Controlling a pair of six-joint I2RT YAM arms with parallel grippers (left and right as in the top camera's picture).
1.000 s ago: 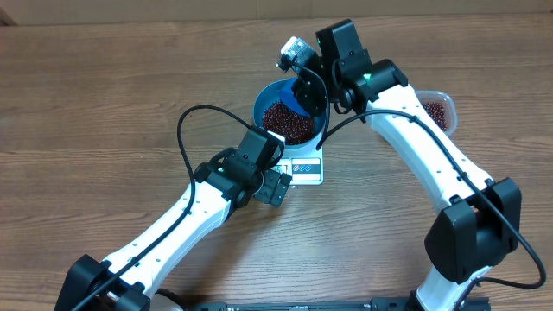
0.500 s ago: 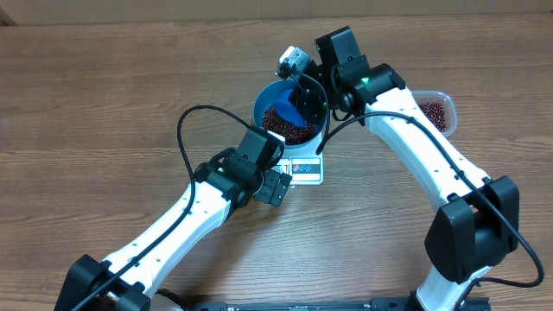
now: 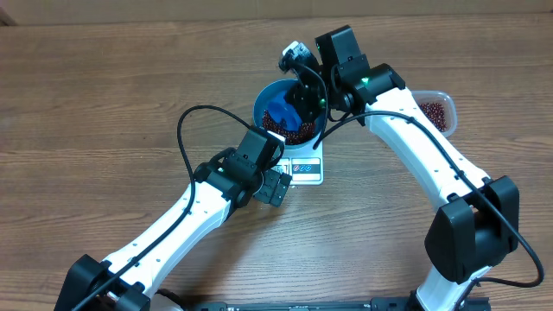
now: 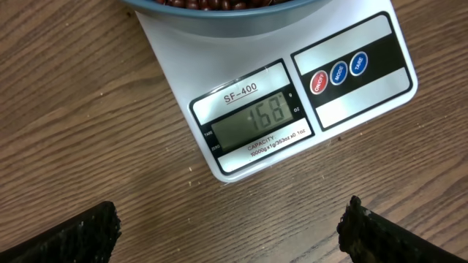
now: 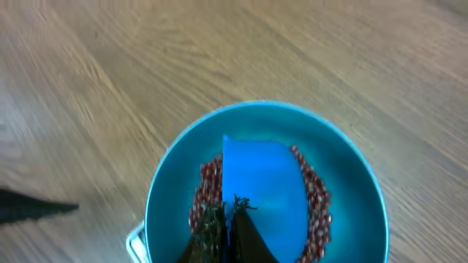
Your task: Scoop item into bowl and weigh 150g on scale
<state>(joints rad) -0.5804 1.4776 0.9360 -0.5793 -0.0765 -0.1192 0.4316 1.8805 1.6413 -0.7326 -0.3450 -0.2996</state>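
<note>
Red-brown beans (image 3: 300,131) sit in the blue bowl (image 3: 262,108) on the white scale (image 3: 308,169), whose display (image 4: 252,126) reads 168, over the 150 target. In the last second the blue scoop (image 3: 281,112), clamped between the closed jaws of the right gripper (image 3: 302,93), has swung from the bowl's 1 o'clock rim down onto the beans toward 9 o'clock, apparently to take some out. At the scale's 7 o'clock the left gripper (image 3: 275,186) hovers empty, jaws wide apart. The clear tub (image 3: 439,108) stands at the bowl's 3 o'clock.
</note>
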